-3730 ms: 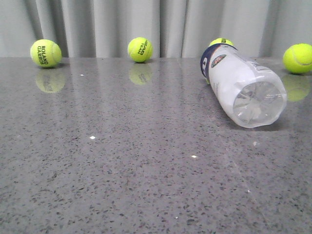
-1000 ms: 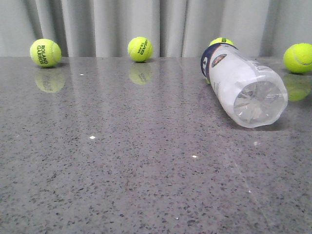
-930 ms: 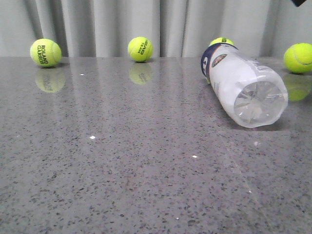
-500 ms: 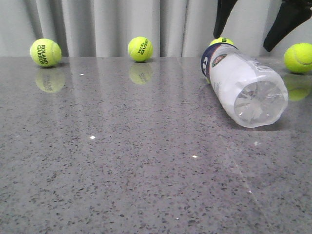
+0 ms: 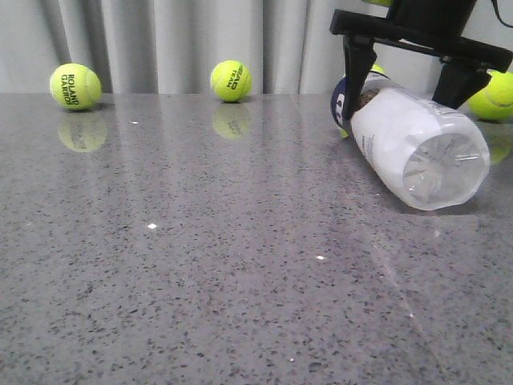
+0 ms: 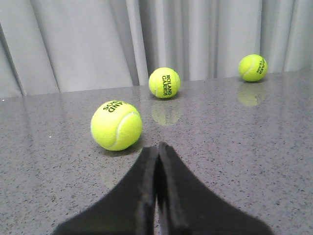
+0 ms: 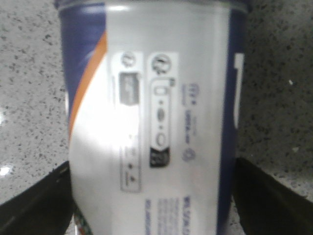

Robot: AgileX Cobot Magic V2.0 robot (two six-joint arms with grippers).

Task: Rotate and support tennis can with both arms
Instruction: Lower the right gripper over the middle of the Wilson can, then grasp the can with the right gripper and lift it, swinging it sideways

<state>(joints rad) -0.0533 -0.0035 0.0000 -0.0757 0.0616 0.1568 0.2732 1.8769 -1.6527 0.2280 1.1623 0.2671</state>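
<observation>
The tennis can lies on its side at the far right of the grey worktop, its clear bottom end facing near and right. The right gripper comes down over it from above. Its jaws stand wide apart, one on each side of the can, but I cannot tell if they touch it. Tennis balls sit along the far edge.

From the left wrist, the left gripper has its jaws pressed together, holding nothing. A ball sits just past them.

From the right wrist, the can's label fills the space between the black jaws at both sides.
</observation>
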